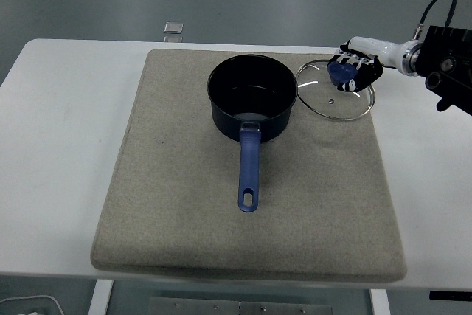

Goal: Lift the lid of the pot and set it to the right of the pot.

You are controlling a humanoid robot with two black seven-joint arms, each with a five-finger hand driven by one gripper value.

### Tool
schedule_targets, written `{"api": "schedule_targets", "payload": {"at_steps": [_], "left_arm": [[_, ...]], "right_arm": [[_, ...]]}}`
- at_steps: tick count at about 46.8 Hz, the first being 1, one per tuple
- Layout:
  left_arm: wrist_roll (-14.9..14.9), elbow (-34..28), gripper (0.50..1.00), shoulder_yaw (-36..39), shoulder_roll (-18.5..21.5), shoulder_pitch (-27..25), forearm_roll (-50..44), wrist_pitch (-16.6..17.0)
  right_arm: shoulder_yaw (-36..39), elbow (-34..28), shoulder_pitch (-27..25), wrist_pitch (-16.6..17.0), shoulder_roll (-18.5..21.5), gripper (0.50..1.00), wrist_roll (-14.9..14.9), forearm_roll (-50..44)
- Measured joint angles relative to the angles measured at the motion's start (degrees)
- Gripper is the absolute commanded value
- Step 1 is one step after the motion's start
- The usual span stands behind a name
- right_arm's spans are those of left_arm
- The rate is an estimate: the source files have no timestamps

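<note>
A dark blue pot [252,99] with a long blue handle [249,170] stands open on the grey mat [177,204], its handle pointing toward the near edge. The glass lid [335,99] with a blue knob [341,73] lies low over the mat just right of the pot. My right hand [354,71] comes in from the right and is shut on the lid's knob. Whether the lid rests fully on the mat I cannot tell. My left arm is out of view.
The grey mat covers most of the white table [51,145]. A small clear square object [174,28] lies at the table's far edge. My right arm's black forearm [448,64] hangs over the table's right side.
</note>
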Motion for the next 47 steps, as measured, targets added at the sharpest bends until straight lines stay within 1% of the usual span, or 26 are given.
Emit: {"api": "schedule_targets", "payload": {"at_steps": [8,20,26,30,38,47], "left_arm": [[0.00,0.00,1.000,0.00,0.00,-0.02,0.00,0.00],[0.00,0.00,1.000,0.00,0.00,-0.01,0.03,0.00],[0.00,0.00,1.000,0.00,0.00,0.02,0.03,0.00],[0.00,0.00,1.000,0.00,0.00,0.04,0.03,0.00],[0.00,0.00,1.000,0.00,0.00,0.02,0.02,0.00],[0.00,0.00,1.000,0.00,0.00,-0.02,-0.02,0.00]], "right_arm": [[0.08,-0.20,-0.06,-0.07,0.07,0.901,0.02,-0.04],[0.27,-0.21,0.24,0.11,0.00,0.903,0.10,0.73],[1.30,-0.21,0.63,0.53,-0.29,0.901,0.26,1.30],[2.65,-0.16,0.78,0.66,-0.31,0.901,0.44,3.28],[5.84,-0.12,0.73,1.10,-0.04,0.901,0.56,12.80],[10.95,-0.12,0.21,2.56,0.07,0.901,0.49,28.97]]}}
